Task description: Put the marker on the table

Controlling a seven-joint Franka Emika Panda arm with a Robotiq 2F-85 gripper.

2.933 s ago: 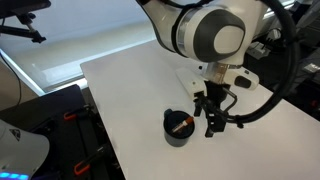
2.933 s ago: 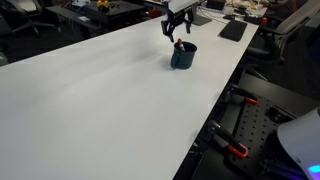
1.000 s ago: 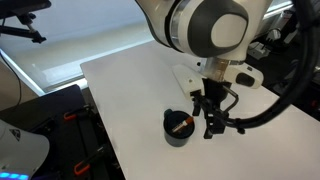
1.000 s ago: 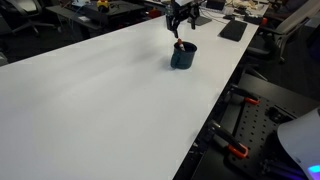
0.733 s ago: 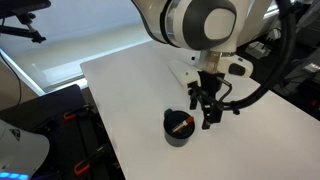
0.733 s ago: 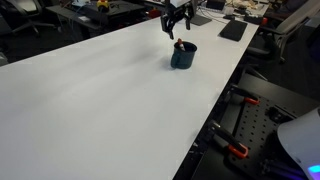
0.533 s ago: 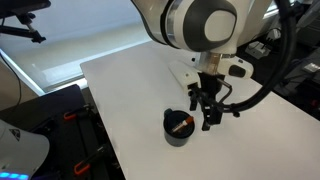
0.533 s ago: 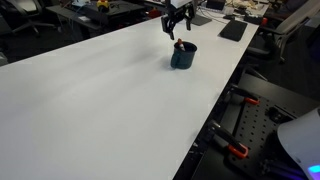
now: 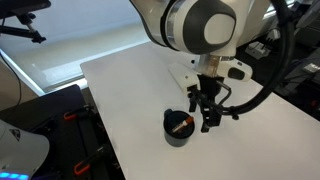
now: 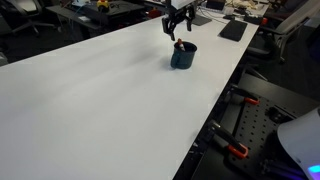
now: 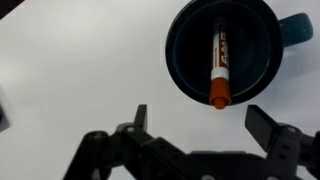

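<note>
Looks down on marker (image 11: pixel 219 65) inside black cup (image 11: pixel 186 55) at one o'clock on white surface (image 11: pixel 70 60); end effector (image 11: pixel 201 118) at six o'clock, fingers spread, empty.

A: How many markers does the wrist view show?
B: One marker (image 11: pixel 219 70), red-orange.
A: And cups?
B: One black cup (image 11: pixel 185 62), bearing one handle (image 11: pixel 296 28).
A: Tables?
B: One white table (image 11: pixel 70 60).
A: Robot parts?
B: One arm (image 9: pixel 205 30), one gripper (image 11: pixel 200 120), two fingers (image 11: pixel 263 122).
A: Anything beyond the table's edge?
B: Two black fittings with orange parts (image 10: pixel 240 98), counted in an exterior view.
</note>
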